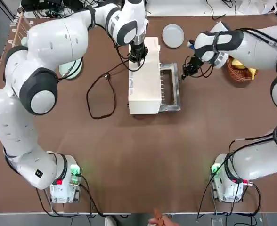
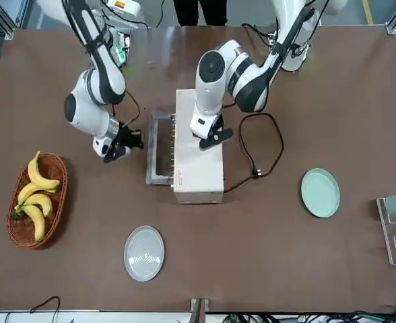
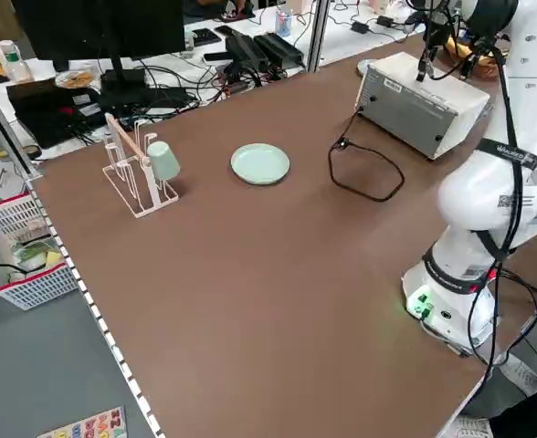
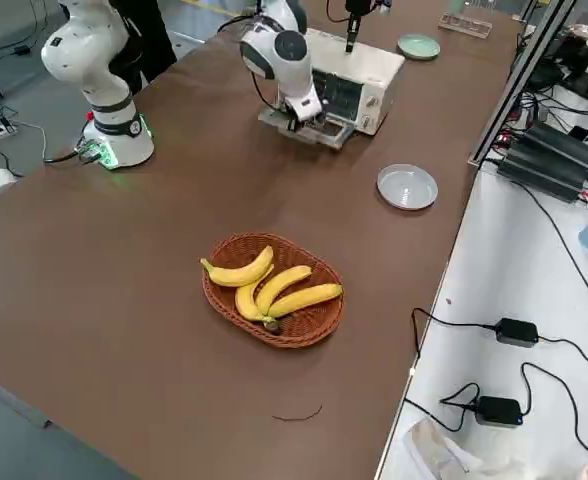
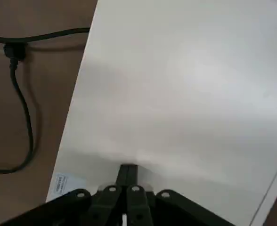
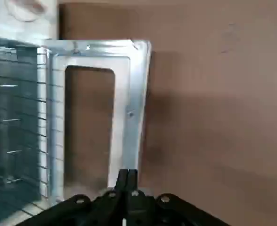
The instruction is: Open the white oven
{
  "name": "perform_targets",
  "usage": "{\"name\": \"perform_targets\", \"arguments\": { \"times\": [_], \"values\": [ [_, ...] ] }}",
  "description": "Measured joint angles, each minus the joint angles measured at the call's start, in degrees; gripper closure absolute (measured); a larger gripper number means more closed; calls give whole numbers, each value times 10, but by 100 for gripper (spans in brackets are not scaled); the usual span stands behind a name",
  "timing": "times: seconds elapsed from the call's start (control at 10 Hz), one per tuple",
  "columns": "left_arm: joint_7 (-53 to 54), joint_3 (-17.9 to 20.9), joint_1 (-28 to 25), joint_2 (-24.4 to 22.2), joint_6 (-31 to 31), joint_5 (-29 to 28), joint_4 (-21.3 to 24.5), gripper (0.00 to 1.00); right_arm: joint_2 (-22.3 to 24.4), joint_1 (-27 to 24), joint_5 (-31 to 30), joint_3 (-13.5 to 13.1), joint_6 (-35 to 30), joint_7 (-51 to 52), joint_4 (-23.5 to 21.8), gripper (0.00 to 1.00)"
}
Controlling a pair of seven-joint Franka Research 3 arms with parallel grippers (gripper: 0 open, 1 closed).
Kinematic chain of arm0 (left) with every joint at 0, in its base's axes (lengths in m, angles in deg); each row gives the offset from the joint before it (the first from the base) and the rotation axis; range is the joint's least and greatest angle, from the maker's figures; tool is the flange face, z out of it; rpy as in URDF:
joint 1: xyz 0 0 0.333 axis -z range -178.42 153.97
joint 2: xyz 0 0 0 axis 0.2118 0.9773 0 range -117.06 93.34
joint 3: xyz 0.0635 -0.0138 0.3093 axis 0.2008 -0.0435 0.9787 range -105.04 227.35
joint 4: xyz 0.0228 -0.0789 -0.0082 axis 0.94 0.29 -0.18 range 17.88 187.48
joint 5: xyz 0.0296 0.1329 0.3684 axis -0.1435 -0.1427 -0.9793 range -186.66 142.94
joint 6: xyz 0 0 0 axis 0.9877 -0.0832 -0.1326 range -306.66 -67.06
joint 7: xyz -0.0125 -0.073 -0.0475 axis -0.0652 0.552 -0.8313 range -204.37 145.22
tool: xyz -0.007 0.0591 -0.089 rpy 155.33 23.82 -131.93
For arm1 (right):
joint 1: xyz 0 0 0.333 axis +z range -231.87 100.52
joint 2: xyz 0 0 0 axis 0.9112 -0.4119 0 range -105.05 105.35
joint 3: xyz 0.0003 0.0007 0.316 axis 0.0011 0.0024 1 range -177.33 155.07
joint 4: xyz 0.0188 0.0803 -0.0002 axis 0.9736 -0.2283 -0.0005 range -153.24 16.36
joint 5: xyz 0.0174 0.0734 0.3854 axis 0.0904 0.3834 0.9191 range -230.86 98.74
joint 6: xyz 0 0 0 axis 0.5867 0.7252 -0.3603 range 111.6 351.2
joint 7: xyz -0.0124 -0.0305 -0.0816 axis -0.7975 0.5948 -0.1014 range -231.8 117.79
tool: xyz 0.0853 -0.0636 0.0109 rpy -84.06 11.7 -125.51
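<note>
The white oven lies in the table's middle, with its black cord looping off toward the robot's left. Its silver-framed glass door is folded down flat on the table on the robot's right side, and the wire rack shows inside. My left gripper is shut, its tips pressing on the oven's top panel. My right gripper is shut and empty, low over the table just beyond the door's outer edge.
A wicker basket of bananas sits at the far right under the right arm. A grey plate lies beyond the oven, and a green plate and a cup rack are at the far left. A person's hand shows at the near edge.
</note>
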Motion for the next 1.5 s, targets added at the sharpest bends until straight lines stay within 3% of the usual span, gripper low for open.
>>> {"name": "perform_targets", "arguments": {
  "times": [0.2,0.4,0.6,0.7,0.8,1.0,1.1,1.3,1.4,1.5],
  "values": [
    [0,0,0,0,0,0,0,99,-8,-49,-48,-2,0,36,0,97],
    [0,0,-3,-1,1,0,-9,98,-9,-101,-135,-19,6,66,10,96],
    [3,1,-13,-16,52,0,-42,91,-9,-165,-256,-37,0,79,56,70],
    [10,1,-27,-33,87,0,-56,77,-8,-182,-295,-46,-33,76,100,55],
    [23,0,-47,-52,117,0,-63,63,-6,-186,-309,-59,-105,63,168,39],
    [55,0,-87,-87,146,3,-68,53,1,-180,-317,-66,-296,-21,339,12],
    [73,1,-107,-105,166,3,-70,38,4,-167,-325,-66,-374,-88,410,0],
    [140,4,-147,-132,213,3,-71,9,25,-123,-343,-72,-475,-208,485,0],
    [202,5,-177,-143,243,3,-72,1,44,-109,-350,-74,-512,-230,497,0],
    [254,5,-209,-153,270,4,-72,0,60,-107,-353,-78,-536,-237,501,0]
  ]
}}
